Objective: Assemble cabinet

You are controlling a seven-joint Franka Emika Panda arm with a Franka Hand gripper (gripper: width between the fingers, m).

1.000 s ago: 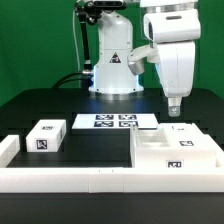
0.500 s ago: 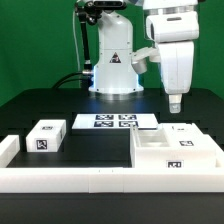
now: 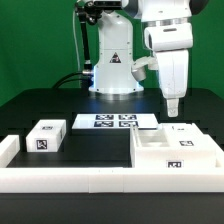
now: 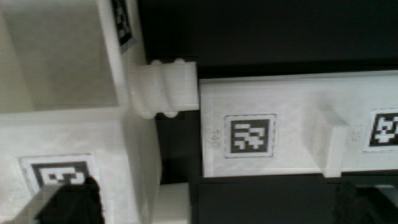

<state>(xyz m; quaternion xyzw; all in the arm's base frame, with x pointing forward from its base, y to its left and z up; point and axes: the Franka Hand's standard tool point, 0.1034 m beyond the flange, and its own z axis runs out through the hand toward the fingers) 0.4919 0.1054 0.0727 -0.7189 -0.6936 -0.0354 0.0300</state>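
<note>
Level travel is the main change. The arm (image 3: 168, 45) stands a little lower over the black desk (image 3: 40, 105) than a second ago and has drifted slightly toward 9 o'clock. The cabinet (image 3: 175, 150) has not moved. It lies at about 4 o'clock in the exterior view, touching or just behind the long low rail (image 3: 70, 177). The marker board (image 3: 115, 122) lies near centre. The drawer block (image 3: 47, 137) sits at 8 o'clock, well apart from the cabinet. The hand (image 3: 172, 102) hangs above the cabinet's 12 o'clock edge and touches nothing.

I judge this a re-aim, not a carry. A panel already covers one compartment, so the assembly looks partly done.

The exterior view shows the hand edge-on, so its gap cannot be read there. In the wrist view one dark finger (image 4: 63, 205) shows in a corner and a blurred dark patch in the far corner. The fingers seem spread apart with nothing between them. A small ribbed peg (image 4: 164, 85) juts from a white wall; what it belongs to is unclear. The cabinet's 3 o'clock end is in view.
</note>
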